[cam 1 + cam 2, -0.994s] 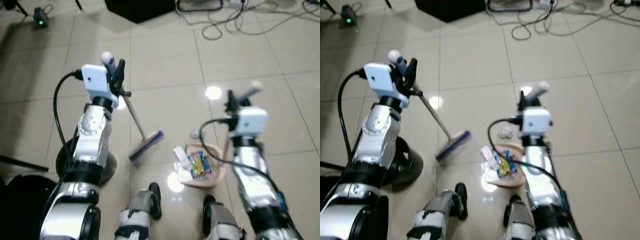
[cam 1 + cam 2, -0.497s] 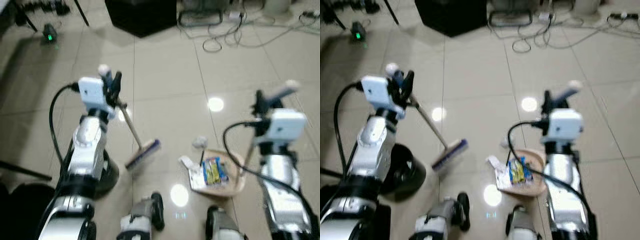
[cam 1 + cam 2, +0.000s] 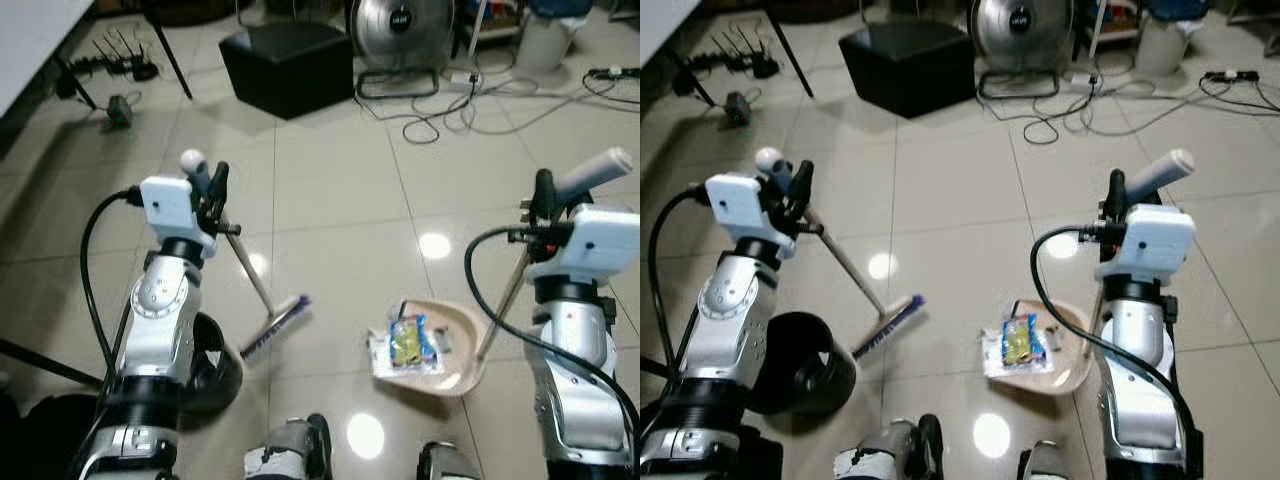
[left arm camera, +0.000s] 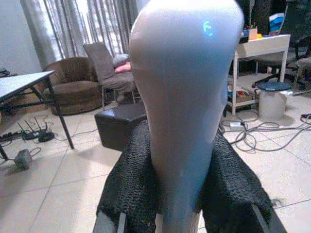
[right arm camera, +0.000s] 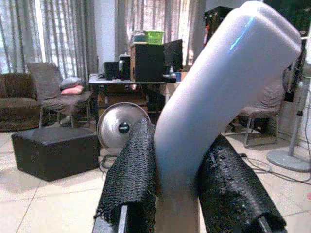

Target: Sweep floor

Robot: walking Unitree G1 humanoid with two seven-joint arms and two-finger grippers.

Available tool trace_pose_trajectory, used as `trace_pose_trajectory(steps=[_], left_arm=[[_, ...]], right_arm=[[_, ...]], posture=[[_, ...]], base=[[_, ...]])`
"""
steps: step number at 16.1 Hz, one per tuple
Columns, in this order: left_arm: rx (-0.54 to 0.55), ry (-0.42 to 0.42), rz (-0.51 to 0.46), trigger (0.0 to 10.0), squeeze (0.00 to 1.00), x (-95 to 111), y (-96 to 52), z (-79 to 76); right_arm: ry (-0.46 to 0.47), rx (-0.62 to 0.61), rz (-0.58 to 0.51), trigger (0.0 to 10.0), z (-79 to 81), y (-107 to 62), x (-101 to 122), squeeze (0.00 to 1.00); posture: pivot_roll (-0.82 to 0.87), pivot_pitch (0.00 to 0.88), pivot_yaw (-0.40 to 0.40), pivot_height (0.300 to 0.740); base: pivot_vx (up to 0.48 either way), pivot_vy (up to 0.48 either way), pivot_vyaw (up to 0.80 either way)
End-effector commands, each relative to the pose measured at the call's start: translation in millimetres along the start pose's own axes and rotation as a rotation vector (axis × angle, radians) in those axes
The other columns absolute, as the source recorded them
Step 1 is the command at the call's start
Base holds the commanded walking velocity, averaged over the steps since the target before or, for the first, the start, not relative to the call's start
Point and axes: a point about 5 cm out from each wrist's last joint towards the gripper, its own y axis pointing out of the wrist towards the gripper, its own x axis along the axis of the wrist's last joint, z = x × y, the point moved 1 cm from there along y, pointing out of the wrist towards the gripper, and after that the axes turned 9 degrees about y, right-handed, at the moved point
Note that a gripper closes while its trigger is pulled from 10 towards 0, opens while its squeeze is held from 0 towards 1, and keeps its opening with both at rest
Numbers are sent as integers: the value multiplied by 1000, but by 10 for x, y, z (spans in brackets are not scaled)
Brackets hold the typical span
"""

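My left gripper (image 3: 207, 186) is shut on the pale top grip of the broom handle (image 4: 184, 97), with black fingers (image 4: 130, 179) on both sides of it. The broom slants down to its head (image 3: 275, 325), which rests on the tiled floor. My right gripper (image 3: 546, 196) is shut on the pale grip (image 5: 214, 107) of the dustpan's long handle. The beige dustpan (image 3: 462, 350) is held just off the floor to the right of the broom head. Inside it lie wrappers and crumpled paper (image 3: 405, 341).
A black round bin (image 3: 212, 368) stands by my left arm. My feet (image 3: 300, 455) are just behind the dustpan. Further off are a black ottoman (image 3: 290, 65), a floor fan (image 3: 400, 25), loose cables (image 3: 470, 100) and a table leg (image 3: 172, 55).
The camera has risen and tilted up, so more of the room shows. Both grippers keep their hold. The gap between broom head and dustpan has widened.
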Motion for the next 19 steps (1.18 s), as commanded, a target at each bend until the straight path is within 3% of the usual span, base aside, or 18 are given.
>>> trace_pose_trajectory(steps=[1,2,3,4,6,11,12,15,19], left_arm=[[21,16,-26,10000,0,78,-10,48],[18,16,-24,10000,0,76,-20,28],[14,15,-24,10000,0,80,-23,13],[15,13,-22,10000,0,88,-30,12],[21,11,-13,10000,0,84,-45,13],[15,7,-3,10000,0,70,-76,-14],[8,8,-3,10000,0,68,-86,-28],[0,11,-10,10000,0,82,-84,-35],[-11,19,-4,10000,0,85,-86,-31]], right_arm=[[-82,73,-33,10000,90,20,81,0],[-65,71,-33,10000,104,23,85,0],[15,31,-51,10000,91,41,136,0],[-56,64,-48,10000,98,45,124,0],[1,-5,-32,10000,18,52,107,0],[-9,5,-13,10000,-2,-30,63,0],[57,-37,2,10000,-54,-102,-9,0],[125,-85,5,10000,-136,-188,-88,0],[93,-82,-35,10000,-205,-159,21,0]], posture=[[39,87,163,740],[46,88,163,740],[43,89,162,740],[40,81,162,740],[38,80,159,740],[36,76,158,740],[37,72,157,740],[42,65,158,740],[36,58,159,740]], base=[[0,0,0],[0,0,0],[0,0,0],[0,0,0],[0,0,0],[0,0,0],[0,0,0],[0,0,0],[0,0,0]])
